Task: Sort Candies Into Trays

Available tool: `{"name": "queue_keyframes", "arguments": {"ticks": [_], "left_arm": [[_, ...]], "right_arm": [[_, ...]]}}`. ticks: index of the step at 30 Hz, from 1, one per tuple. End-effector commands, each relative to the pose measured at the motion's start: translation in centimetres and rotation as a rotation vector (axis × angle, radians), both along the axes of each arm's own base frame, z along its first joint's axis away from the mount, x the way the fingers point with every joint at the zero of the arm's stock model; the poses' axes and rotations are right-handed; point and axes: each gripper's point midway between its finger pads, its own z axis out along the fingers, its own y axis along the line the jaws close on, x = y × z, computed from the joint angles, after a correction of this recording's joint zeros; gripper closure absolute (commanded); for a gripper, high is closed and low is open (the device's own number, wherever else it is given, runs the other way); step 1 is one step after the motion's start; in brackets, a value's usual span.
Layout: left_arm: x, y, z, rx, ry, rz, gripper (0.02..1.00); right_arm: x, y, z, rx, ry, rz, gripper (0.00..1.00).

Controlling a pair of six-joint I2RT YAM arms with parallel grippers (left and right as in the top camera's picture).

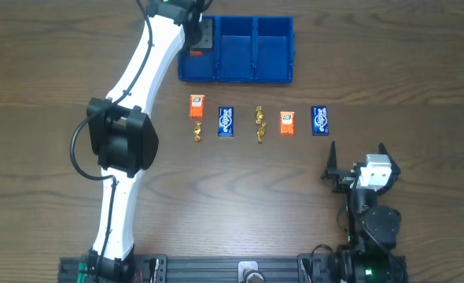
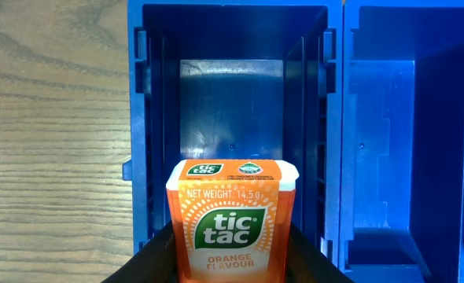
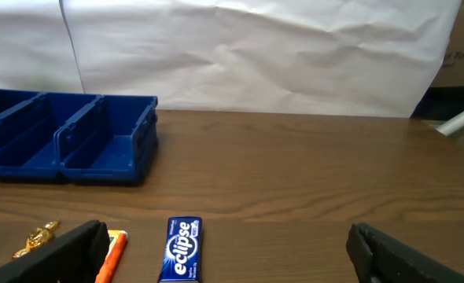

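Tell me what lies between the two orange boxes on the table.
In the top view, between the left orange box and the right orange box lie a blue pack and two gold candies.

Bright, even overhead light across the wooden table (image 1: 43, 63), just soft short shadows beside the blue tray (image 1: 236, 76) and left arm (image 1: 138, 71), mild sheen on the tray's plastic floor, faint glare on the wood near the white backdrop (image 3: 255, 55).
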Motion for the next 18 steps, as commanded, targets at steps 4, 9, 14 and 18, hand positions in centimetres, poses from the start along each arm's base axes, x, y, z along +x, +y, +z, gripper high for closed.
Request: {"name": "queue_keyframes", "arguments": {"ticks": [4,9,14,18], "left_arm": [[0.7,0.3,0.2,-0.006,-0.017,0.003,0.121],[1.4,0.5,2.1,-0.026,-0.072,0.011,0.08],[-3.3,-0.9,10.1,-0.066,-0.117,0.006,0.102],[-9.1,-1.1,11.2,-0.082,-0.108,0.03,0.119]], "right_arm": [[0.0,-0.1,-0.1,-0.014,0.001,-0.003,0.001],[0.0,-0.1,-0.1,-0.014,0.001,-0.002,0.001],[0.0,-0.1,-0.1,-0.014,0.001,-0.002,0.001],[0.0,-0.1,-0.1,-0.014,0.001,-0.002,0.003]]}}
